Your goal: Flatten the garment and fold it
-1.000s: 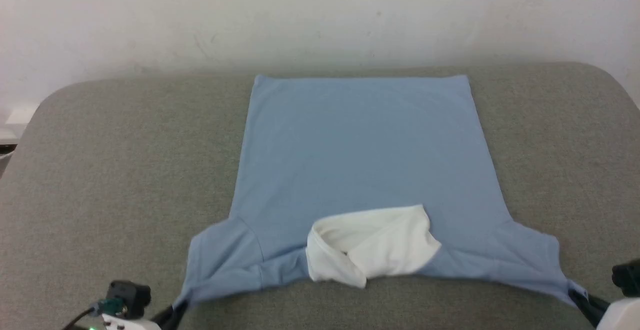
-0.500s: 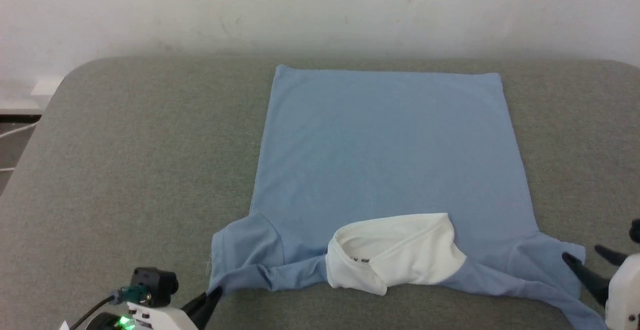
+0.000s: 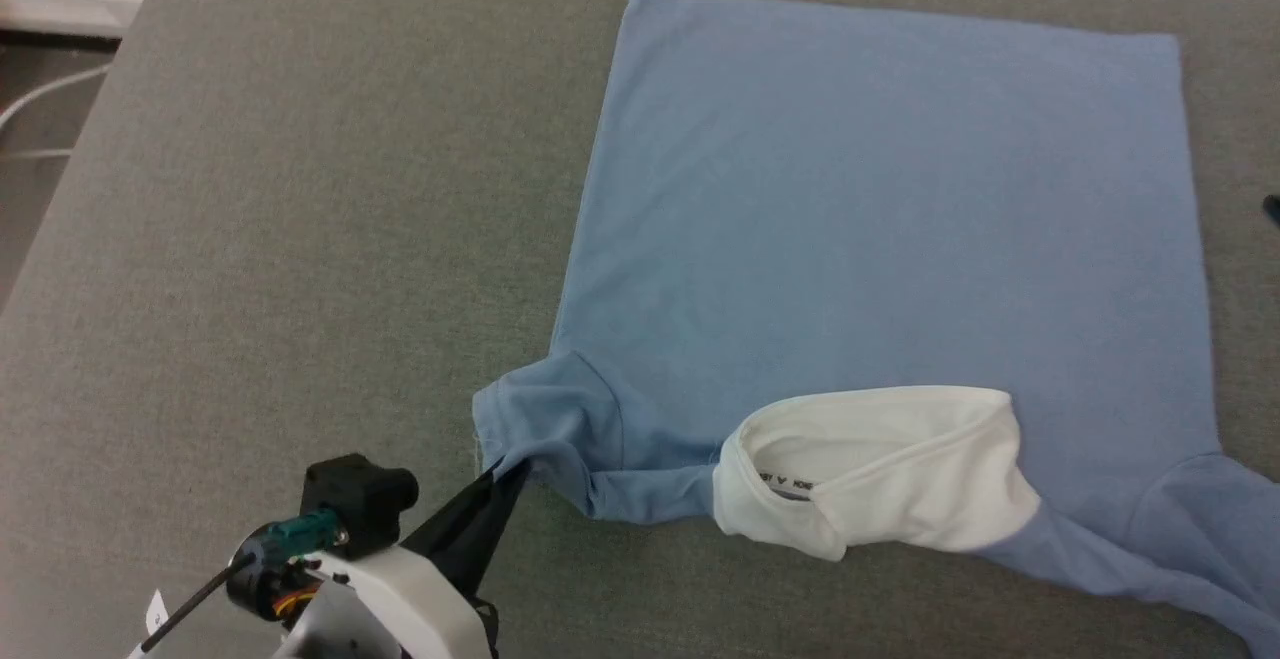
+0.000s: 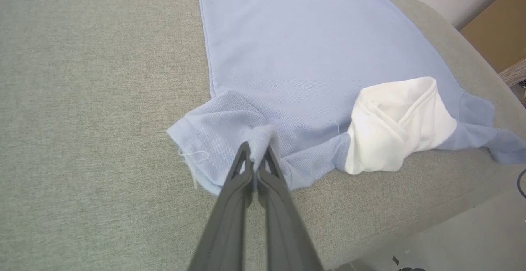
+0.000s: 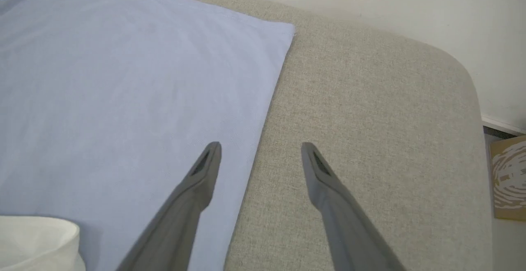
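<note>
- Light blue polo shirt [image 3: 880, 219] lies spread on the grey padded table [image 3: 300, 239], right of centre in the head view.
- Body panel looks flat, so I'd judge flattening mostly done. But left sleeve [image 3: 545, 419] is bunched, right sleeve [image 3: 1200, 529] rumpled, white collar [image 3: 900, 469] flopped over.
- No fold made yet; all the folding is left for you.
- Collar end points toward the robot, hem [image 3: 900, 24] toward the far edge. Long axis runs near-to-far, slightly skewed in the head view.
- Your left gripper [image 4: 257, 151] is clenched on a pinch of left sleeve cloth.
- Your right gripper [image 5: 261, 154] is released: jaws wide, empty, one finger over the shirt's side edge, one over table.
</note>
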Robot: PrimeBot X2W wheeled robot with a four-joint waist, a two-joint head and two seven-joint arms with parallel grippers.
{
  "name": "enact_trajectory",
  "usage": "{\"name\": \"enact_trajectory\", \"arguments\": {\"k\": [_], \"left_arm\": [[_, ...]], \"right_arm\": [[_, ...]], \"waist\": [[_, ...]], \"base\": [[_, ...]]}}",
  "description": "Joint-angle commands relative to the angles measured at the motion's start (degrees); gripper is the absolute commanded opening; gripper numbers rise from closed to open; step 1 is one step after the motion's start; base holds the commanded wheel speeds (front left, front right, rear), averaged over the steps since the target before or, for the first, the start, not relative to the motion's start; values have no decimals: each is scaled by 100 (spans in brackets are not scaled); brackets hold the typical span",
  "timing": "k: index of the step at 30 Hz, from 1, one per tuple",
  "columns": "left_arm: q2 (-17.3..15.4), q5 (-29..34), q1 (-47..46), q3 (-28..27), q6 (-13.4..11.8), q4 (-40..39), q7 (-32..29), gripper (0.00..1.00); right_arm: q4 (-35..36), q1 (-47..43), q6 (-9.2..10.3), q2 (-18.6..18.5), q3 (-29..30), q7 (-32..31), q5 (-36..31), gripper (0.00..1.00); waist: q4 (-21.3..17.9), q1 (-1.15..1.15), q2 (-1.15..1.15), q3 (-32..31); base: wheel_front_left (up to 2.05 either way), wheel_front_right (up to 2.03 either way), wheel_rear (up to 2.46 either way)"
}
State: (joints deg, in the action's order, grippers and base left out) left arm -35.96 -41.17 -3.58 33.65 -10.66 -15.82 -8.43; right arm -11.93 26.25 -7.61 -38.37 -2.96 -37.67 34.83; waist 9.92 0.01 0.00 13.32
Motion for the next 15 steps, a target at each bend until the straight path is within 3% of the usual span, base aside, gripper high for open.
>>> {"name": "enact_trajectory", "arguments": {"k": [1,8,15], "left_arm": [[100,77,-103,29,-47,-87,46,0],[433,398,-342,237,-176,-290,175,0],[853,522,-585,512,-114,-360,283,0]], "right_arm": [[-162,300,12,46,89,-170,-143,100],[-1036,1725,12,-73,436,-1266,-939,100],[-1687,2814,12,-218,931,-1762,-1656,100]], "waist": [[688,-1,0,899],[1234,-1,0,1654],[1711,-1,0,2104]], "base": [[0,0,0],[0,0,0],[0,0,0]]}}
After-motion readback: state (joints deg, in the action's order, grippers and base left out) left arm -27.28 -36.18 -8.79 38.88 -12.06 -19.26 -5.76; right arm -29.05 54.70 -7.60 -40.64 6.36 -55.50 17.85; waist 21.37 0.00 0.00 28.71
